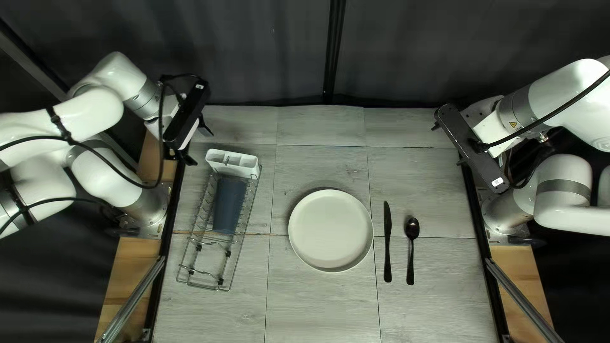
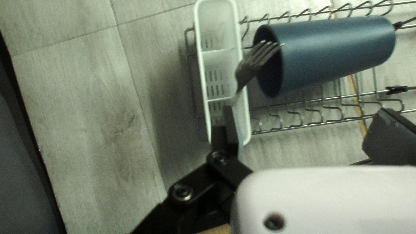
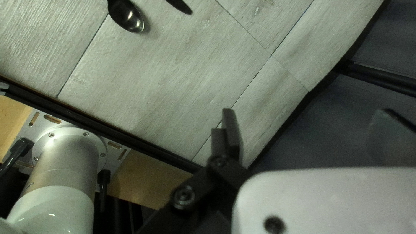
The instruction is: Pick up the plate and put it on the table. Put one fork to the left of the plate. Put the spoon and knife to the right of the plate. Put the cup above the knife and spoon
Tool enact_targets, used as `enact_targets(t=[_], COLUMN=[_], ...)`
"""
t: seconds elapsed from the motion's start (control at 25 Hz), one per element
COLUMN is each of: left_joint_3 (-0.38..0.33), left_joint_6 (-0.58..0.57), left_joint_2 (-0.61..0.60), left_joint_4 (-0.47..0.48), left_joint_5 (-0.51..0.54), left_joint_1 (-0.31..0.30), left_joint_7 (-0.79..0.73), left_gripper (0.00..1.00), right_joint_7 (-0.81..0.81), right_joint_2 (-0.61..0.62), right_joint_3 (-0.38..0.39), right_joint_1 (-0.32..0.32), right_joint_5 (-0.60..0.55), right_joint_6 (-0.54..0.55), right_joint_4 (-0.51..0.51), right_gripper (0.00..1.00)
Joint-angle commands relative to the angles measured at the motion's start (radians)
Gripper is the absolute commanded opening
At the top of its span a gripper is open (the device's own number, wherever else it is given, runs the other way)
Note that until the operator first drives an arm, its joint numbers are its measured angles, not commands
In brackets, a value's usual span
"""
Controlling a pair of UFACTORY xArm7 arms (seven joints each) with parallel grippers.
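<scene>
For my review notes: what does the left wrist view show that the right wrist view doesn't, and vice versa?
Only the left wrist view: the fork, its tines in front of the mouth of the blue cup; the white cutlery holder; and the wire rack where the cup lies.

Only the right wrist view: the bowl of the spoon, one end of the knife, and my right arm's base.

Both: the grey table and an open tool, left tool and right tool respectively.
</scene>
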Motion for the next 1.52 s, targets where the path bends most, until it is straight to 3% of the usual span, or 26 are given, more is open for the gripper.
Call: enact_targets(t=[0.04,0.2,0.6,0.84,1.04,1.28,1.52], left_joint_3=[0.032,0.056,-0.021,-0.061,-0.003,0.035,0.006], left_joint_6=[0.027,0.022,-0.126,-0.243,-0.237,-0.265,-0.261], left_joint_2=[-0.028,-0.046,-0.113,-0.014,0.042,0.114,0.070], left_joint_4=[0.005,0.000,-0.082,-0.070,-0.038,-0.011,-0.030], left_joint_5=[0.013,0.013,-0.077,-0.138,-0.121,-0.137,-0.145], left_joint_1=[0.031,0.062,0.076,-0.001,0.004,-0.034,-0.035], left_joint_7=[0.003,-0.004,-0.119,-0.118,-0.058,-0.003,-0.032], left_gripper=[1.00,1.00,1.00,1.00,1.00,1.00,1.00], right_joint_7=[0.000,0.000,0.000,0.000,0.000,0.000,0.000], right_joint_2=[0.000,0.000,0.000,0.000,0.000,0.000,0.000], right_joint_3=[0.000,0.000,0.000,0.000,0.000,0.000,0.000], right_joint_1=[0.000,0.000,0.000,0.000,0.000,0.000,0.000], right_joint_5=[0.000,0.000,0.000,0.000,0.000,0.000,0.000], right_joint_6=[0.000,0.000,0.000,0.000,0.000,0.000,0.000], right_joint_4=[0.000,0.000,0.000,0.000,0.000,0.000,0.000], right_gripper=[1.00,1.00,1.00,1.00,1.00,1.00,1.00])
